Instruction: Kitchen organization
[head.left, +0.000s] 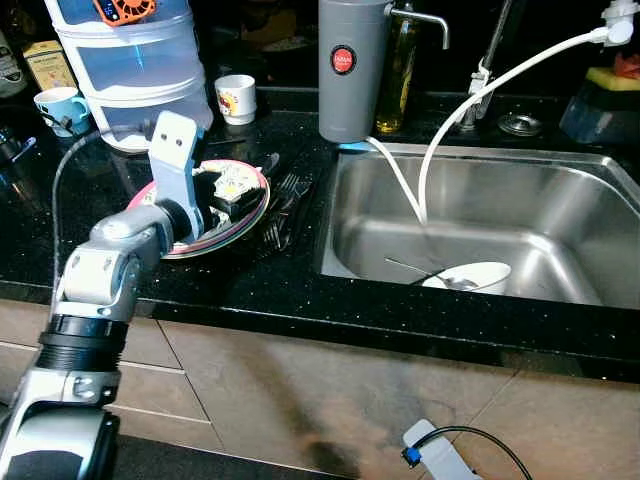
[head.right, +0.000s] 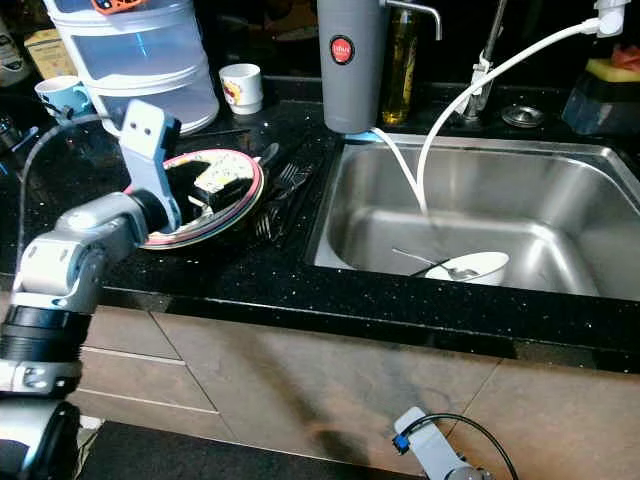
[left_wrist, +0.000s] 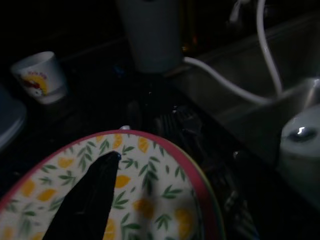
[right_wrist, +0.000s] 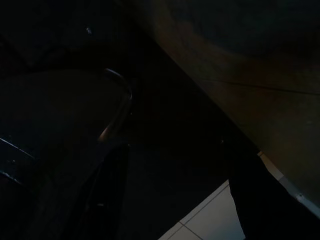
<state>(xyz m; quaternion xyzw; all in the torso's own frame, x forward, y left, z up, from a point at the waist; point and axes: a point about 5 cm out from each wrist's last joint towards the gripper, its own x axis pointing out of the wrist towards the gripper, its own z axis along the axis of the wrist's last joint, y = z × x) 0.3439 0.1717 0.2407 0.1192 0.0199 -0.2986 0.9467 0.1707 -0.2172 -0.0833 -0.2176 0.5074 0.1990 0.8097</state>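
Risk: slip or tilt of the plate (head.left: 235, 200) during lifting — the black fingers are still above the patterned face, neither one beneath, so grip depth cannot be judged. Possible knock against the forks (head.left: 285, 205) lying just right of the plate, or a scrape along the tabletop (head.left: 250, 290) edge if dragged toward the sink (head.left: 480, 220). Hose (head.left: 440, 130) hanging into the basin, bowl with spoon (head.left: 470, 275) already inside — collision hazard on setting down.

Item: round plate, pink rim, white face with yellow lemons and green leaves; stacked on another, far-left of the sink, near the clear container (head.left: 135, 70).

Left claw (head.left: 215, 195): over the plate's near-left edge, not yet gripping the rim.

Right claw (right_wrist: 170, 200): hanging low in shade, fingers spread apart, nothing held.
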